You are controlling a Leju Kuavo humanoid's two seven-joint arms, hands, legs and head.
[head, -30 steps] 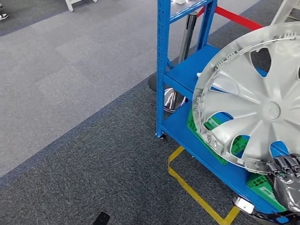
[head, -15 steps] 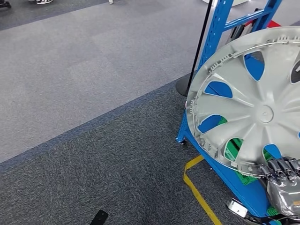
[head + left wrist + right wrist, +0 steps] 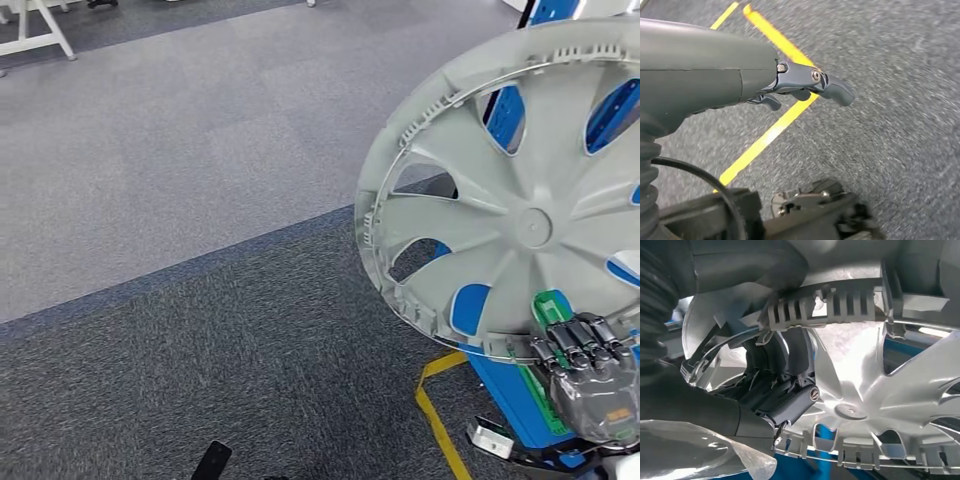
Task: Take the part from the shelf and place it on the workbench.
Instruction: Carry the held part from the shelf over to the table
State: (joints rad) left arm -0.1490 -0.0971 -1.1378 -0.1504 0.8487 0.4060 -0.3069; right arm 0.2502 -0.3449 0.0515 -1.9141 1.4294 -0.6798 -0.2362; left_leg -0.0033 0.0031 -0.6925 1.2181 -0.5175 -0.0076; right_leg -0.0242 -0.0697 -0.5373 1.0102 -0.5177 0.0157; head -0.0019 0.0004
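At the right side of the head view you see the part, a large silver wheel cover with spokes and openings, held up in the air and tilted, its rim reaching past the picture's right edge. Your right hand grips it at the lower rim, dark fingers hooked over the edge, the hand wrapped in clear plastic film. From the right wrist view you look at the ribbed inner side of the wheel cover, with the fingers closed around the rim's notched band.

Behind the part, through its openings, you can make out the blue shelf, and a green crate shows just above the hand. Yellow floor tape runs on the dark carpet below, with a lighter grey carpet beyond.

Your left hand hangs over the dark carpet and a yellow tape line, fingers loosely spread, holding nothing.
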